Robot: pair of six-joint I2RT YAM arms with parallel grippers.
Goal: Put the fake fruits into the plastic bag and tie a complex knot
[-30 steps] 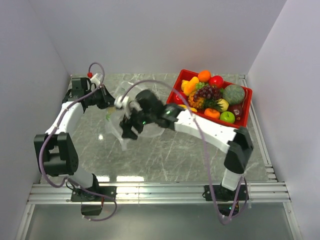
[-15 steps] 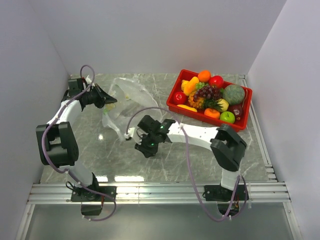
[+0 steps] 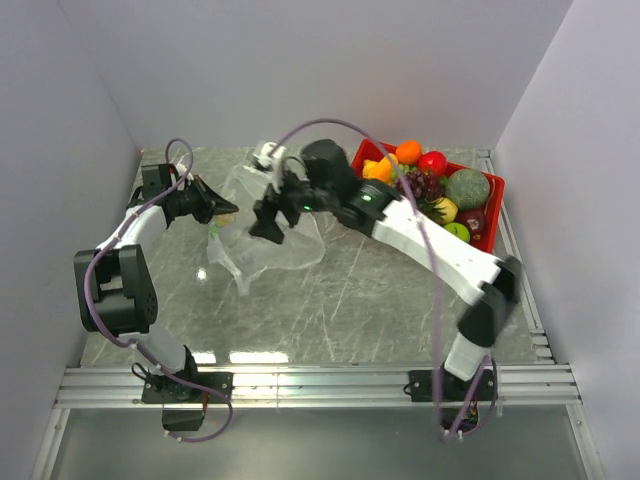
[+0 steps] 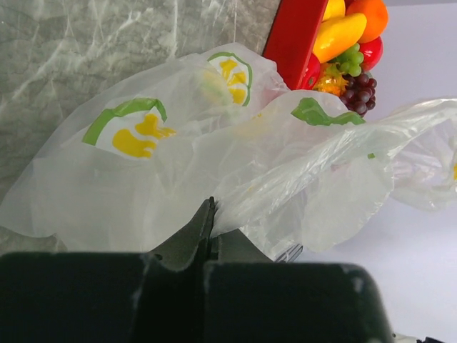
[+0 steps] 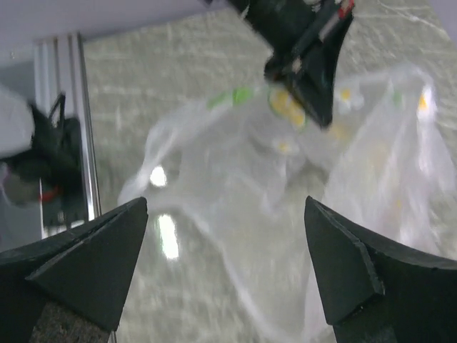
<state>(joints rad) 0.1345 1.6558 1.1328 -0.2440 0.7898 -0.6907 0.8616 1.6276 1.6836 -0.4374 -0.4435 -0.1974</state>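
Note:
The plastic bag (image 3: 262, 243) lies crumpled on the marble table, left of centre, see-through with yellow and green prints. My left gripper (image 3: 222, 208) is shut on the bag's left edge; the left wrist view shows film pinched between its closed fingers (image 4: 203, 225) and the bag (image 4: 214, 157) spread beyond them. My right gripper (image 3: 268, 215) hovers over the bag, open and empty; its wrist view shows the wide gap (image 5: 226, 207) above the bag (image 5: 285, 186) and the left gripper (image 5: 314, 78) beyond. The fake fruits (image 3: 440, 185) fill the red tray (image 3: 497, 215). No knot shows.
The tray stands at the back right, with its red wall (image 4: 293, 36) and grapes (image 4: 364, 89) just behind the bag in the left wrist view. The right arm (image 3: 430, 235) stretches across the tray's front. White walls close in on three sides.
My right arm swung from low over the middle of the table up and back, so its open gripper is now over the bag. The left gripper stayed put, still holding the bag.

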